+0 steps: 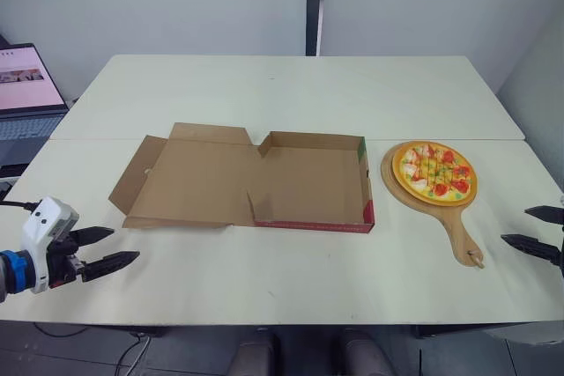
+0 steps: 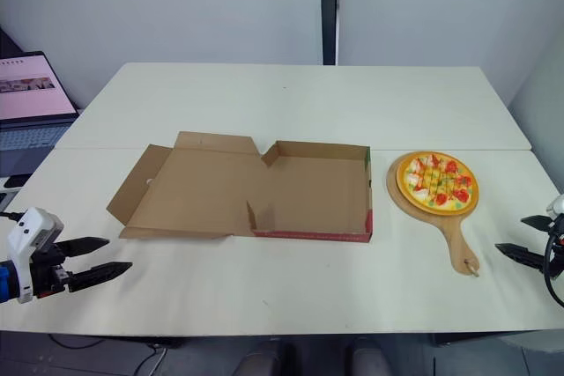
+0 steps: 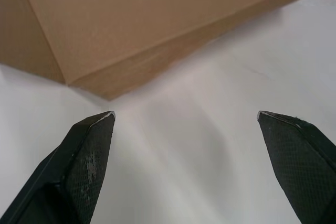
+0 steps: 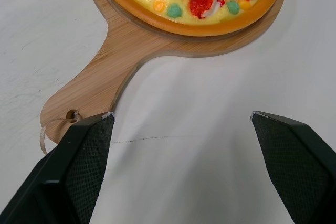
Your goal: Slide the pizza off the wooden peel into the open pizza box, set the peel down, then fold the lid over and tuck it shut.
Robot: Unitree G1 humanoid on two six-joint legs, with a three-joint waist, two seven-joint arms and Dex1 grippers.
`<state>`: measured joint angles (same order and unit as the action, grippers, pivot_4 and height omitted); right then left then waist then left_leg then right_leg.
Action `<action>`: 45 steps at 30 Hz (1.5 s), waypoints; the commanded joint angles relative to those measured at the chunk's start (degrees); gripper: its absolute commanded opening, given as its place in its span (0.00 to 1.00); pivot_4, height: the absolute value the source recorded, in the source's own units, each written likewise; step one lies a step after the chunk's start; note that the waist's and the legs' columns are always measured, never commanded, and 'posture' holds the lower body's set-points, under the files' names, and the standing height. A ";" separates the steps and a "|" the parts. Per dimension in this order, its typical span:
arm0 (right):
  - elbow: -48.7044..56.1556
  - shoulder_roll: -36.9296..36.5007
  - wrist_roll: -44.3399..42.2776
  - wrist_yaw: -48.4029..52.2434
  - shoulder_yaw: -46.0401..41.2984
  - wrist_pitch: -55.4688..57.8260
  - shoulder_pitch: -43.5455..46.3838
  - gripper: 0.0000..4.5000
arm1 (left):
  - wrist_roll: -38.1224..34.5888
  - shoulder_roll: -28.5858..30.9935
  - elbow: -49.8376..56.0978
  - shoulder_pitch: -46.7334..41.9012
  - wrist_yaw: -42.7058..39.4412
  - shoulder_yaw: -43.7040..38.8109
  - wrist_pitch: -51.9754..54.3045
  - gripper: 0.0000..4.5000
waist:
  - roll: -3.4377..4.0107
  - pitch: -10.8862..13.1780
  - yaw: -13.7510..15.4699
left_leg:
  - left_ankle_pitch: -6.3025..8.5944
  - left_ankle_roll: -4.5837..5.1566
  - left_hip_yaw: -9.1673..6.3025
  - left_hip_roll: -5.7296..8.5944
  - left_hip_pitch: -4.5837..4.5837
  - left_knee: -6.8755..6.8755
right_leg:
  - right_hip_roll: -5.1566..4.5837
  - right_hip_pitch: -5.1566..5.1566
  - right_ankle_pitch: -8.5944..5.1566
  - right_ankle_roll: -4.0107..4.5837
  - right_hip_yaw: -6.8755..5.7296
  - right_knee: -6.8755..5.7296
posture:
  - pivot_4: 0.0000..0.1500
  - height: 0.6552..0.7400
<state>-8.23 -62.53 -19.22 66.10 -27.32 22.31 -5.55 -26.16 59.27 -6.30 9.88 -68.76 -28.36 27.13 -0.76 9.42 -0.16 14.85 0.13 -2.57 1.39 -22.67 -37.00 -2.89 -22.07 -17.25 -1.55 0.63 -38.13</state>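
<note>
A pizza (image 1: 434,170) with red and green toppings lies on a round wooden peel (image 1: 460,231) at the table's right, handle toward the front edge. The open cardboard pizza box (image 1: 313,184) sits mid-table with its lid (image 1: 189,180) spread flat to the left. My right gripper (image 1: 533,228) hovers open just right of the peel's handle (image 4: 89,90), holding nothing. My left gripper (image 1: 104,248) is open near the front left edge, short of the lid's corner (image 3: 107,85).
A laptop (image 1: 26,94) stands off the table's far left. A seam (image 1: 441,139) crosses the white tabletop behind the box and the peel. A dark post (image 1: 313,6) rises behind the table.
</note>
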 commanded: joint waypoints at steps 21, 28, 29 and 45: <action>25.17 9.70 -6.34 -7.98 -10.77 9.34 -11.69 0.99 | -12.97 -1.13 28.50 -19.21 -0.85 13.71 8.17 1.00 | 0.05 -0.04 0.65 | -0.01 0.00 -0.09 0.06 0.05 -0.10 | 0.06 0.18 0.06 -0.10 0.00 -0.04 | 1.00 1.00; 38.21 14.87 -2.25 -23.93 -4.79 20.43 -11.16 0.99 | -14.90 -4.88 28.33 -35.10 -2.76 24.03 9.93 1.00 | 0.03 -0.03 -0.10 | -0.02 -0.01 -0.06 0.03 0.32 -0.13 | 0.30 0.38 0.06 -0.12 0.19 -0.14 | 1.00 1.00; 38.75 15.15 -2.35 -25.91 -3.37 23.14 -9.77 0.99 | -13.86 -5.30 28.12 -36.50 -3.50 25.64 9.11 1.00 | 0.02 -0.03 -0.16 | -0.02 -0.01 -0.03 0.03 0.33 -0.14 | 0.31 0.37 0.06 -0.12 0.23 -0.17 | 1.00 1.00; 27.25 20.36 1.74 -42.83 14.08 41.02 13.07 0.99 | -12.83 -11.99 27.42 -44.53 -6.42 32.89 7.91 1.00 | -0.06 0.02 -0.15 | -0.02 -0.01 -0.09 0.00 0.24 -0.49 | 0.64 0.27 0.04 -0.11 0.30 -0.53 | 1.00 1.00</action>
<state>20.01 -42.17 -18.94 24.49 -13.24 64.07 6.81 -38.43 47.27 20.05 -33.90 -75.17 5.06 35.01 -0.82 9.44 -0.32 14.82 0.12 -2.68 1.39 -22.44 -37.54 -2.24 -21.81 -17.21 -1.66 0.92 -38.68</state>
